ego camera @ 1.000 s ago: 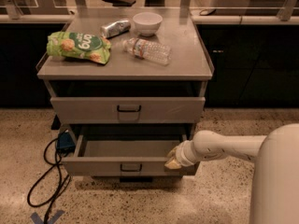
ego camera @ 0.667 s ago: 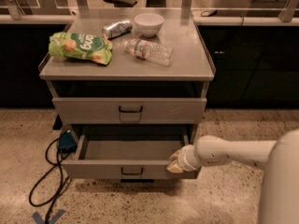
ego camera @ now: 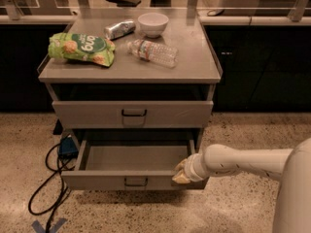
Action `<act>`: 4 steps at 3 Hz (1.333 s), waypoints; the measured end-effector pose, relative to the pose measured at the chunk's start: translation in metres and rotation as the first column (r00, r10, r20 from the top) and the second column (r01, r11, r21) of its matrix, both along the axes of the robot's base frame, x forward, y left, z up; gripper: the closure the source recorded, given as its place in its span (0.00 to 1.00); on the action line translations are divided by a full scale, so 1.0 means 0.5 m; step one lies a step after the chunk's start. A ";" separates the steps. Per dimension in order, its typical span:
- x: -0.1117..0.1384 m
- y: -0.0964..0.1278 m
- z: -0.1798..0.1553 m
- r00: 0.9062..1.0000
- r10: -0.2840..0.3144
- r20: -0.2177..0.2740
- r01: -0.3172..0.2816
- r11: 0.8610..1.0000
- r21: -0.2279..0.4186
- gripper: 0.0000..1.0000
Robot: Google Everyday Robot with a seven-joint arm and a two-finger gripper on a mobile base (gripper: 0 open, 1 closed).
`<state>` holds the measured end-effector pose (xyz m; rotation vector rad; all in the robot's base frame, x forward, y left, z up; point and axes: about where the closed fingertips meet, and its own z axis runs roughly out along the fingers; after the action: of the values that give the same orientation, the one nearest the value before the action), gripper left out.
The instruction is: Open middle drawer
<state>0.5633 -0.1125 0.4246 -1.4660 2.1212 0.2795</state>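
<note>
The middle drawer (ego camera: 104,180) is a wide grey metal drawer with a small black wire handle (ego camera: 136,181). It stands pulled well out of the cabinet, and its bare inside (ego camera: 136,157) shows. My gripper (ego camera: 181,173) is at the right end of the drawer's front, right against its top edge. My white arm (ego camera: 243,162) reaches in from the lower right.
The upper drawer (ego camera: 87,114) is closed. On the cabinet top (ego camera: 194,67) lie a green chip bag (ego camera: 80,47), a can (ego camera: 119,29), a white bowl (ego camera: 153,23) and a water bottle (ego camera: 154,52). A blue box (ego camera: 67,147) and a black cable (ego camera: 43,203) lie on the floor at the left.
The middle drawer has slid a little further out toward the camera. My gripper has moved with its front's right end.
</note>
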 end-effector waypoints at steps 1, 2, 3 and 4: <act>-0.035 -0.005 0.002 1.000 -0.005 0.001 0.005 1.000 -0.004 1.00; -0.036 -0.005 0.002 1.000 -0.005 0.001 0.005 1.000 -0.004 1.00; -0.055 -0.007 0.005 1.000 -0.013 0.002 0.013 1.000 -0.012 1.00; -0.079 -0.009 0.009 1.000 -0.023 0.005 0.023 1.000 -0.022 1.00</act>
<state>0.5236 -0.1169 0.4290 -1.4526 2.1421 0.2447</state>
